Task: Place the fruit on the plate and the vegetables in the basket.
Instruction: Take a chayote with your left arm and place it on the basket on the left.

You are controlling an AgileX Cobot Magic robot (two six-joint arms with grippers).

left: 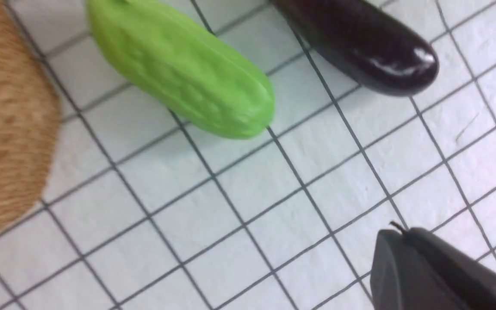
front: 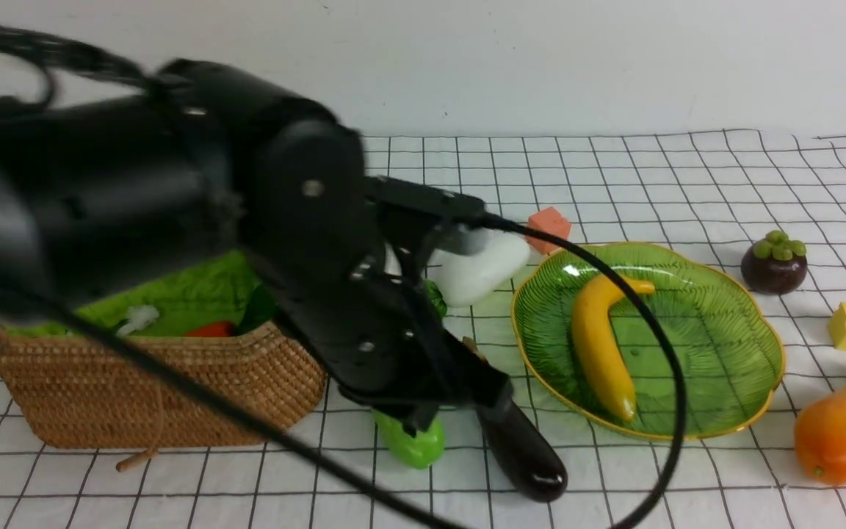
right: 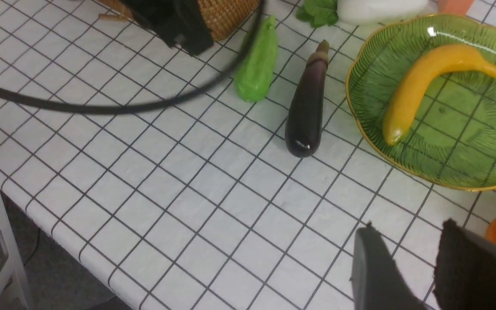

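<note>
Closest looms my left arm (front: 136, 191), its left gripper (front: 456, 410) hovering above the gourd (left: 179, 64) lying between basket (front: 151, 382) and eggplant (left: 360, 43) (one finger (left: 424, 267) shows; spread I cannot tell). Vegetable step: next, drop and pinch the gourd. Meanwhile my right gripper (right: 407, 275) hangs parted, empty.

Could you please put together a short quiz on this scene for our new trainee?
1. True or false: the curved yellow banana lies on the translucent green leaf-patterned plate.
2. Which lies between the bumpy green gourd and that plate? A) red-orange carrot B) long dark-purple eggplant C) yellow cube
3. How many fruit pieces lie off the plate?
Key: 1 true; 2 B; 3 two, the round dark-purple mangosteen and the orange oval mango.
</note>
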